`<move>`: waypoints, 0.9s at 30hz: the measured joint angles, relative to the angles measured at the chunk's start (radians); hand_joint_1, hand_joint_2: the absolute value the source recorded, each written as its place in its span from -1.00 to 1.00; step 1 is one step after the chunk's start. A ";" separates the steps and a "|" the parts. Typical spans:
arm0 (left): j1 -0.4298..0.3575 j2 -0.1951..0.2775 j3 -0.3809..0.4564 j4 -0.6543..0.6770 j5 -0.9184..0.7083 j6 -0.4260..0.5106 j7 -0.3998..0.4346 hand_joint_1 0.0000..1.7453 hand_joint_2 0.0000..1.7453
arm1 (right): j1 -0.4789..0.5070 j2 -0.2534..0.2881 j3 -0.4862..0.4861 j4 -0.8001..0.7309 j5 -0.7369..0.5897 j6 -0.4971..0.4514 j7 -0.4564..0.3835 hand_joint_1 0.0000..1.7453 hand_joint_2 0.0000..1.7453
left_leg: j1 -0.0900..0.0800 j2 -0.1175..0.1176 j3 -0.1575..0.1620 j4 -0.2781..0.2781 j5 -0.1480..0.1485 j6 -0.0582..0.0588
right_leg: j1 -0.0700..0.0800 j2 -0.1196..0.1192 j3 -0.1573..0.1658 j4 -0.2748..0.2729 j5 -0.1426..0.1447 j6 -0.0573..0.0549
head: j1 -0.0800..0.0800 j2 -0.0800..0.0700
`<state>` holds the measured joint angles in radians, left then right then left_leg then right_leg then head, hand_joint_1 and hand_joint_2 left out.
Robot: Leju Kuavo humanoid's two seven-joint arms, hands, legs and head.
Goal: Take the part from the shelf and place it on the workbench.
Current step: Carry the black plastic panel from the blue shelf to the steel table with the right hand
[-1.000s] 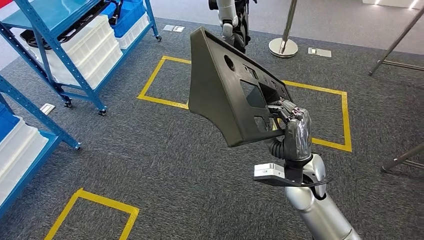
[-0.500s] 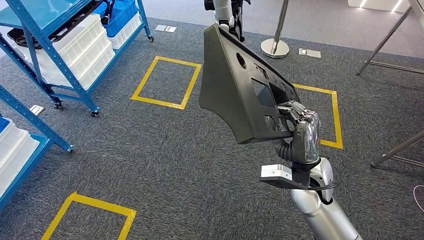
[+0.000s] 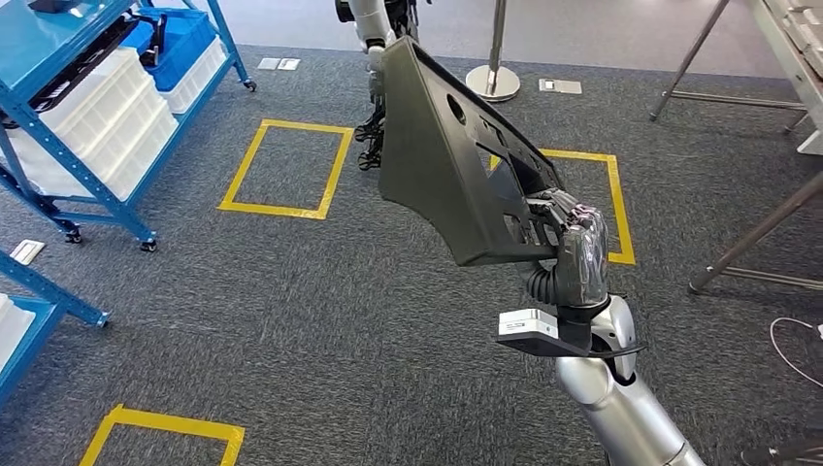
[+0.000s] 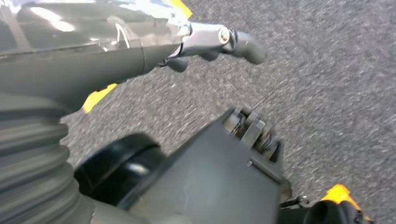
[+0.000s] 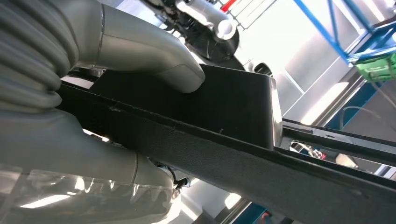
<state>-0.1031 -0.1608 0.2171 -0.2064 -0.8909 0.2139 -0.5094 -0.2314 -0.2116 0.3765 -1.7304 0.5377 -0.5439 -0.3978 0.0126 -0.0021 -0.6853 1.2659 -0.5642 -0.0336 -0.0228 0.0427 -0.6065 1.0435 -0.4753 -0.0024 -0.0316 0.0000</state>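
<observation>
The part (image 3: 437, 155) is a large black plastic panel with several cut-outs, held upright and tilted in front of me in the head view. My right hand (image 3: 573, 248) grips its lower right edge, raised on the silver arm. Seen from the right wrist, the thick grey thumb (image 5: 154, 56) presses on the black panel (image 5: 233, 112) while the fingers clamp it from the other side. From the left wrist, my left hand (image 4: 140, 42) hangs over grey carpet with a finger stretched out and nothing in it.
A blue shelf (image 3: 58, 97) with white crates (image 3: 97, 126) and blue bins (image 3: 180, 44) stands at the left. Yellow tape squares (image 3: 281, 170) mark the carpet. Another robot (image 3: 374, 29) and a stanchion base (image 3: 493, 83) stand ahead. Metal table legs (image 3: 757, 228) are at the right.
The camera has turned right, so the shelf and floor markings have slid left in the picture. The panel stays gripped in my right hand, held at about the same height.
</observation>
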 joint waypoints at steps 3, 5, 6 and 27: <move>0.000 0.003 0.000 0.000 -0.001 0.001 0.002 -1.00 1.00 | 0.001 0.001 0.000 0.000 -0.004 -0.002 -0.003 1.00 1.00 | 0.004 -0.067 0.085 -0.193 0.082 0.005 | -0.001 0.031 -0.001 0.002 0.000 0.007 | -0.005 0.000; 0.001 0.006 0.000 0.000 0.000 0.002 0.001 -1.00 1.00 | 0.007 0.002 -0.001 0.000 -0.006 -0.004 -0.007 1.00 1.00 | 0.001 -0.087 0.096 -0.222 0.083 0.006 | -0.004 0.051 -0.009 0.001 0.004 0.019 | -0.005 0.000; 0.001 0.007 0.000 0.000 0.002 0.003 0.000 -1.00 1.00 | 0.012 0.003 -0.001 0.000 -0.006 -0.006 -0.009 1.00 1.00 | -0.001 -0.078 0.097 -0.226 0.083 0.008 | -0.007 0.062 -0.012 -0.002 0.007 0.027 | -0.005 0.000; 0.002 0.003 0.003 0.000 0.055 0.021 -0.038 -1.00 1.00 | 0.104 0.006 -0.027 -0.052 0.014 -0.062 -0.043 1.00 1.00 | -0.002 0.010 0.026 -0.012 -0.053 -0.004 | 0.004 -0.030 -0.011 -0.004 0.010 -0.002 | 0.010 0.000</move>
<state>-0.1011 -0.1582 0.2197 -0.2064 -0.8354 0.2344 -0.5470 -0.1279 -0.2061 0.3492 -1.7820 0.5512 -0.6056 -0.4403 0.0109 0.0083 -0.6595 1.2541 -0.6168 -0.0373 -0.0192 0.0126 -0.6173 1.0393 -0.4657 -0.0047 -0.0216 0.0000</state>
